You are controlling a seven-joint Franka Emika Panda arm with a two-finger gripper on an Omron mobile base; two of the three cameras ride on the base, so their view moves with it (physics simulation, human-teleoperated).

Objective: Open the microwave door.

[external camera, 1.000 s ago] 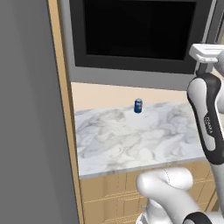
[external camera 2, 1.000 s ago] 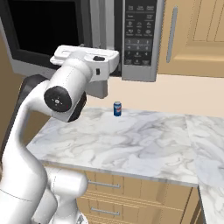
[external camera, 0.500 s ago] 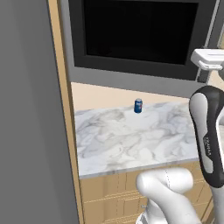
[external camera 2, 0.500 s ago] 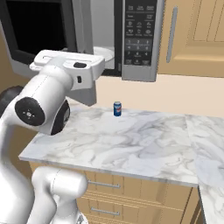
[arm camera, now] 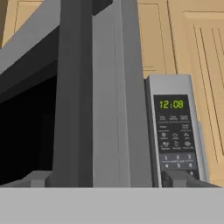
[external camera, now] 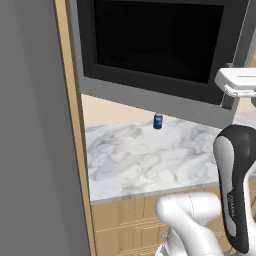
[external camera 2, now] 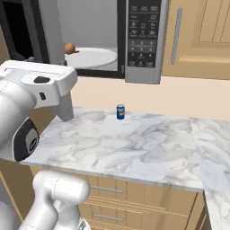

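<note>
The microwave (external camera 2: 112, 40) hangs above the counter with its grey interior showing, a white turntable plate (external camera 2: 92, 57) and a small brown item (external camera 2: 68, 48) inside. The microwave door (external camera: 150, 42) stands swung out toward me, its black window facing the left base view. In the hand view I see the door (arm camera: 109, 109) edge-on, with its dark bar handle (arm camera: 72, 87) just left of the grey edge. My gripper (arm camera: 109, 180) is open, its fingertips (arm camera: 37, 179) wide apart, and door edge and handle stand between them in the picture. The keypad (arm camera: 175, 135) reads 12:08.
A blue can (external camera 2: 120, 112) stands on the marble counter (external camera 2: 134, 143) below the microwave. A wooden wall cabinet (external camera 2: 202, 36) sits right of the keypad. A tall plain grey slab (external camera: 30, 150) fills the left. Drawers (external camera 2: 108, 191) run under the counter.
The door has swung from nearly closed to partly open, and the interior with the plate now shows. My hand moved back with the door's free edge, leftward in the right base view.
</note>
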